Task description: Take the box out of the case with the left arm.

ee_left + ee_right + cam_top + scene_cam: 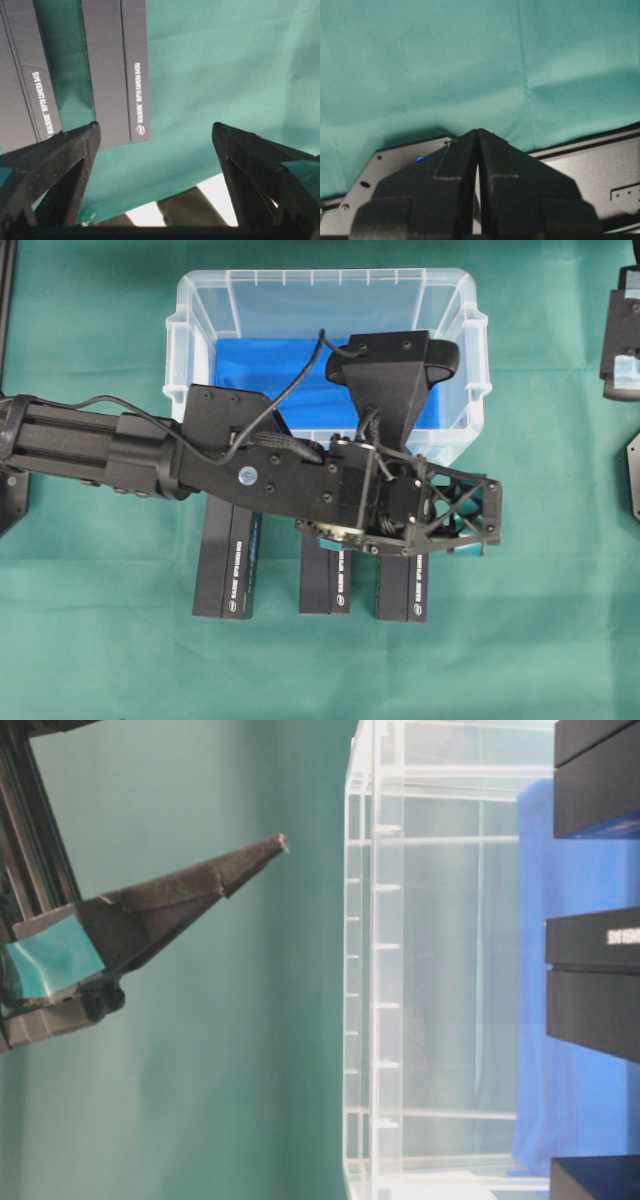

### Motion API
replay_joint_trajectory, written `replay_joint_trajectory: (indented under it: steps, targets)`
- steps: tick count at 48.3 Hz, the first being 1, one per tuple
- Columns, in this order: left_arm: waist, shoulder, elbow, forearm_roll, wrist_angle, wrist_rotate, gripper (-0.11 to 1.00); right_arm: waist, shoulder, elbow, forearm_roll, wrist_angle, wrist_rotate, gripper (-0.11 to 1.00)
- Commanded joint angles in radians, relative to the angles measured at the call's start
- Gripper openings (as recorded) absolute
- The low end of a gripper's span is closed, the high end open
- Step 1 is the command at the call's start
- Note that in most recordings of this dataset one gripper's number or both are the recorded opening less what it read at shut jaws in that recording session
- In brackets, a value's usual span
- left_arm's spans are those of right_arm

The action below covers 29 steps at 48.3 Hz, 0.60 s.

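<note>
The clear case (320,278) stands at the back centre, blue cloth (250,365) on its bottom. No box shows in the part of it I can see; my left arm hides the rest. Three black boxes lie on the green cloth in front of it: left (228,570), middle (325,585), right (402,590). My left gripper (490,512) hovers over the right box's far end, open and empty. In the left wrist view it (155,130) is spread wide, with two boxes (115,70) beyond it. My right gripper (478,132) is shut and empty.
The right arm (622,330) sits parked at the right edge over its base plate (385,167). The table-level view shows the case wall (380,970), the boxes (595,980) and a dark finger (190,895) with a teal pad.
</note>
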Motion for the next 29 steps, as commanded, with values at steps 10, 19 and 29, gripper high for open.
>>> replay_joint_trajectory:
  steps: [10, 19, 29]
  targets:
    - [-0.015, -0.067, 0.011, -0.002, 0.014, 0.003, 0.93, -0.002, -0.002, -0.009, -0.003, -0.002, -0.003, 0.02]
    - [-0.023, -0.132, 0.107, -0.002, 0.018, 0.000, 0.93, -0.002, -0.002, -0.009, -0.003, -0.002, -0.003, 0.02]
    - [-0.035, -0.238, 0.244, -0.002, 0.018, -0.005, 0.93, -0.002, -0.003, -0.009, -0.003, -0.002, -0.003, 0.02]
